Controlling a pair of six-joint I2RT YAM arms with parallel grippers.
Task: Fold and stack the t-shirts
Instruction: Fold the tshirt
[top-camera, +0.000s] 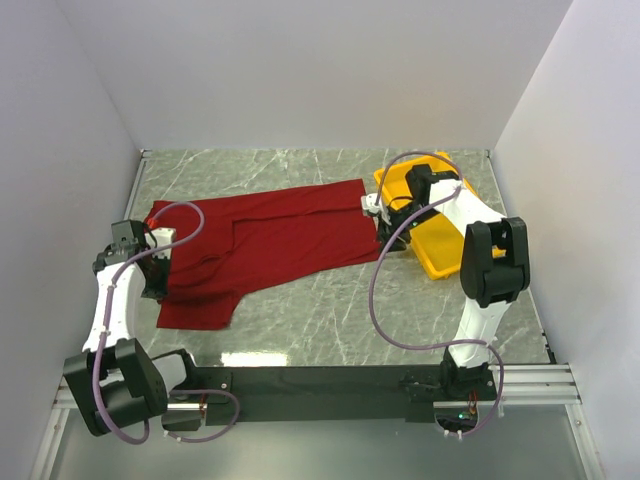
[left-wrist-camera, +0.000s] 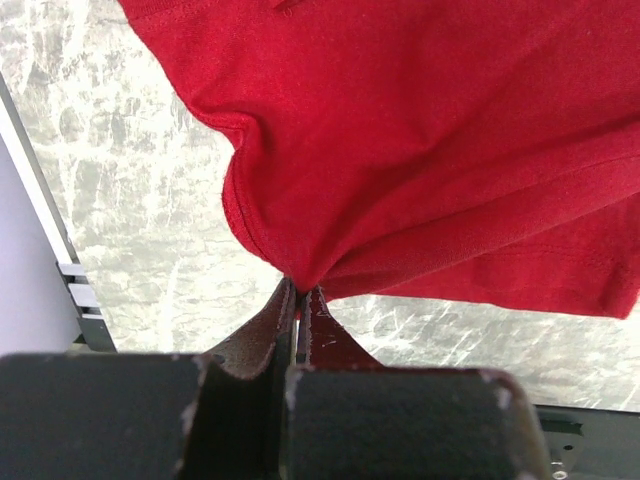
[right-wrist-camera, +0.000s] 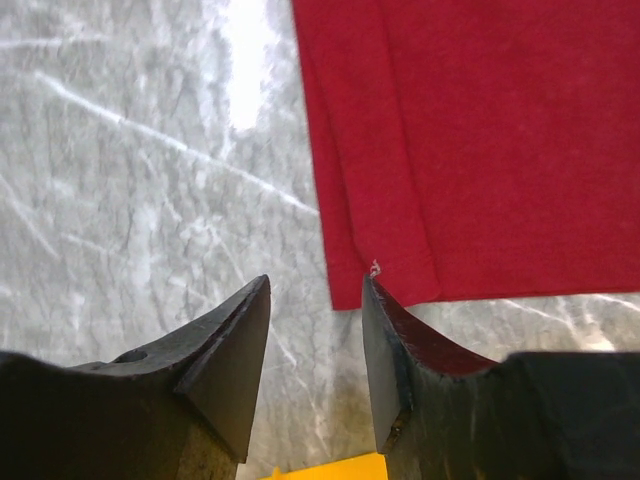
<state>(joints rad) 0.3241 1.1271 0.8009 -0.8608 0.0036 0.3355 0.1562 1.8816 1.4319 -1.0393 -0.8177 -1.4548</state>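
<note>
Pinch at mid-left of the overhead frame: left gripper pressed tight onto a bunched edge of the red t-shirt, though only its wrist cam really shows that. It sprawls mid-frame on the marble table. Right gripper is spread at the hem corner, with the yellow tray beside it.

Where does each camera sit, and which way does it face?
Top external: above and behind the bases, looking down on the table; left arm and right arm show.
Left wrist: on the left arm, looking along the left hand, shut on the shirt's bunched edge.
Right wrist: on the right arm, looking past the open right hand at the shirt's corner; a sliver of tray below.
Shared: all see the red shirt on marble.
</note>
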